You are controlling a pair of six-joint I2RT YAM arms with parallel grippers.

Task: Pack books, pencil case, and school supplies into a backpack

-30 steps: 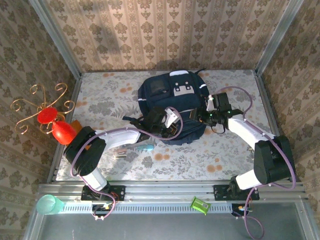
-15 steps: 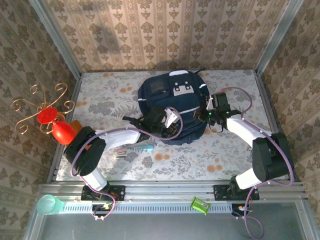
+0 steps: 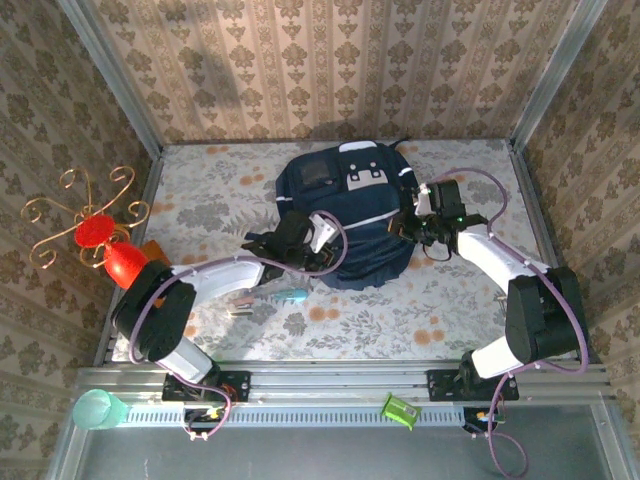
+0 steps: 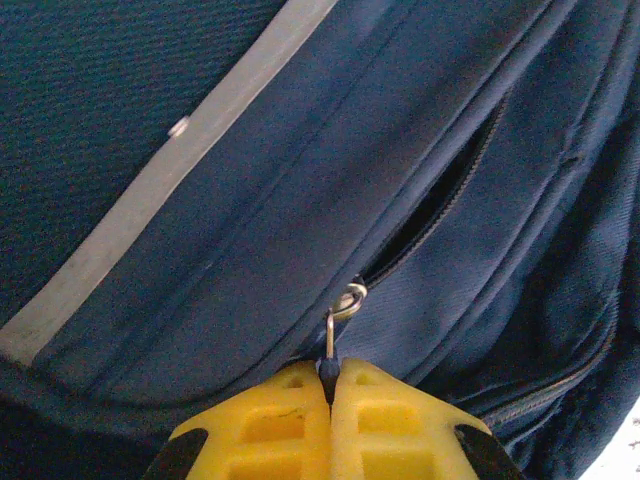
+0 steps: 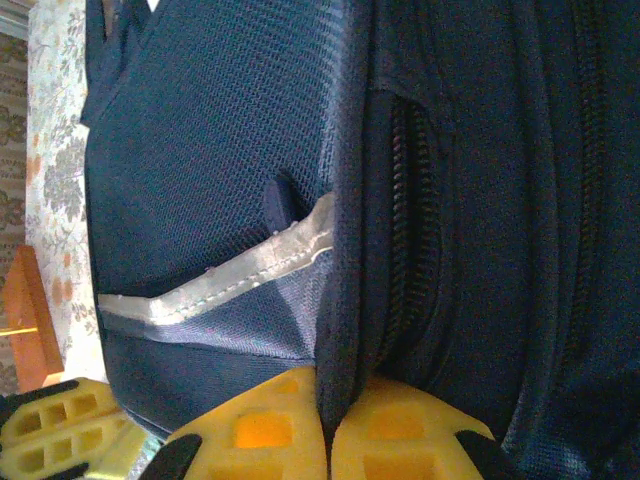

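Observation:
The dark navy backpack [image 3: 352, 210] lies flat mid-table. My left gripper [image 3: 322, 238] is at its near-left side, and in the left wrist view its yellow fingers [image 4: 280, 425] are shut on the metal zip pull [image 4: 331, 340] of a partly open pocket zip [image 4: 440, 200]. On the bag's right edge, my right gripper [image 3: 408, 226] is shut, pinching a fold of backpack fabric [image 5: 338, 330] beside a zip [image 5: 405, 230]. Of the school supplies, a teal-handled tool [image 3: 292, 295] and thin sticks [image 3: 240, 312] lie on the table near the left arm. The books and pencil case are out of view.
An orange-brown slab [image 3: 150, 250] sits at the table's left edge, beside a red ornament [image 3: 112, 250] on a gold wire stand. A teal cup [image 3: 98, 408] and a green object [image 3: 400, 410] rest on the front rail. Metal posts frame the table.
My right gripper has closed on the backpack's fabric at its right edge. The left arm has shifted left, drawing the zip pull with it.

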